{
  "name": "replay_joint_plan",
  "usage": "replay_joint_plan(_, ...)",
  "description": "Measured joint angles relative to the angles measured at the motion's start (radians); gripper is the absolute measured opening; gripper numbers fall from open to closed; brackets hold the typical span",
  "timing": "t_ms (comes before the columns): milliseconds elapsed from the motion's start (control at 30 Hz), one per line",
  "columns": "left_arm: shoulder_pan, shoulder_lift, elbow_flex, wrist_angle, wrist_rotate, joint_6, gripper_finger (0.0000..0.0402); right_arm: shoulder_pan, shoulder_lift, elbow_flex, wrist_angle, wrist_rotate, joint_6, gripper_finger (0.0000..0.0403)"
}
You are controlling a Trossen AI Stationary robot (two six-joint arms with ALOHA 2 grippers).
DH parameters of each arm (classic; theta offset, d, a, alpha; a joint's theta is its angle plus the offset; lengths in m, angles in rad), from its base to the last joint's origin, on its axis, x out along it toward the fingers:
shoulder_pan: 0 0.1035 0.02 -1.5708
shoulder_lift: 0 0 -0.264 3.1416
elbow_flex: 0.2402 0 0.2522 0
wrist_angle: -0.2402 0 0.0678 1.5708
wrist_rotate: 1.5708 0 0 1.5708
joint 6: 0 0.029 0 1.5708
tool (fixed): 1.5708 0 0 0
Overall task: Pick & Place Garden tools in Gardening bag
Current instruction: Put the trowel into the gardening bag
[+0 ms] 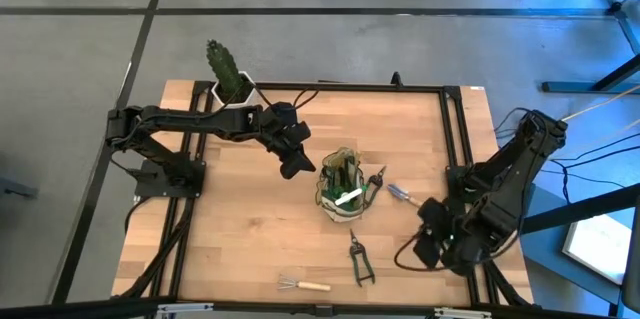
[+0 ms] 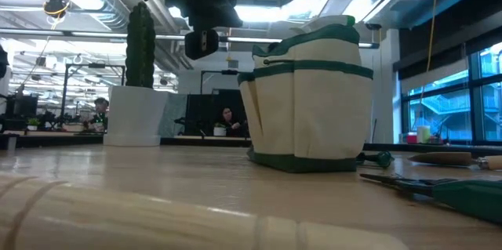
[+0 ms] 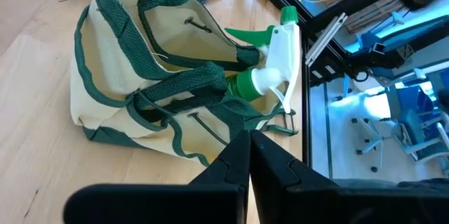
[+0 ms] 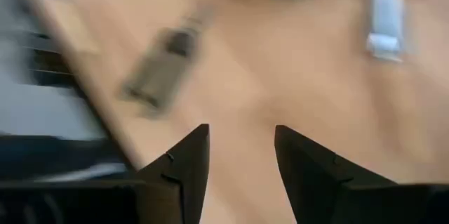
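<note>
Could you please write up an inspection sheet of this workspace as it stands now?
Surface: pale wooden table, black frame.
Job's things: cream fabric bag with green trim upright mid-table, green-and-white spray bottle inside; dark pruning shears, wooden-handled wire rake and trowel on the table.
Clutter: cactus in white pot at far edge.
Grippers: left gripper shut beside bag; right gripper open, empty, near right edge.
Cables: black, off the table's right side.
Surroundings: people seated behind.

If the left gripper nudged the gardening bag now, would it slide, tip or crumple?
The gardening bag looks like soft fabric with slack rim and handles, so it would probably crumple locally. Its broad base suggests sliding rather than tipping. The spray bottle leaning out could shift.
</note>
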Motion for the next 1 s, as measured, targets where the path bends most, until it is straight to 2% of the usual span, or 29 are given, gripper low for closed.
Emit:
replay_joint_plan(100, 0.000, 0.000, 0.000, 0.000, 0.000, 0.000, 0.0002, -0.034, 0.000, -0.002, -0.134, -0.018, -0.004, 0.0165)
replay_joint_plan(233, -0.008, 0.000, 0.000, 0.000, -0.002, 0.004, 0.0001, -0.085, 0.000, -0.026, -0.215, -0.042, 0.002, 0.0165)
replay_joint_plan(333, -0.020, 0.000, 0.000, 0.000, -0.003, 0.015, 0.0003, -0.146, -0.001, -0.079, -0.223, -0.180, 0.050, 0.0165)
replay_joint_plan(433, -0.029, 0.000, 0.000, 0.000, -0.004, 0.017, 0.0002, -0.182, -0.005, -0.144, -0.174, -0.305, 0.050, 0.0165)
replay_joint_plan(500, -0.034, 0.000, 0.000, 0.000, -0.004, 0.018, 0.0001, -0.193, -0.005, -0.181, -0.115, -0.342, 0.047, 0.0165)
replay_joint_plan(700, -0.034, 0.000, 0.000, 0.000, -0.001, 0.018, 0.0003, -0.222, -0.011, -0.271, 0.005, -0.347, 0.009, 0.0165)
replay_joint_plan(867, -0.034, 0.000, 0.000, 0.000, 0.002, 0.018, 0.0001, -0.246, -0.064, -0.395, 0.147, -0.405, 0.034, 0.0165)
replay_joint_plan(1000, -0.039, 0.000, 0.000, -0.002, 0.002, 0.017, 0.0003, -0.249, -0.095, -0.418, 0.155, -0.374, 0.040, 0.0165)
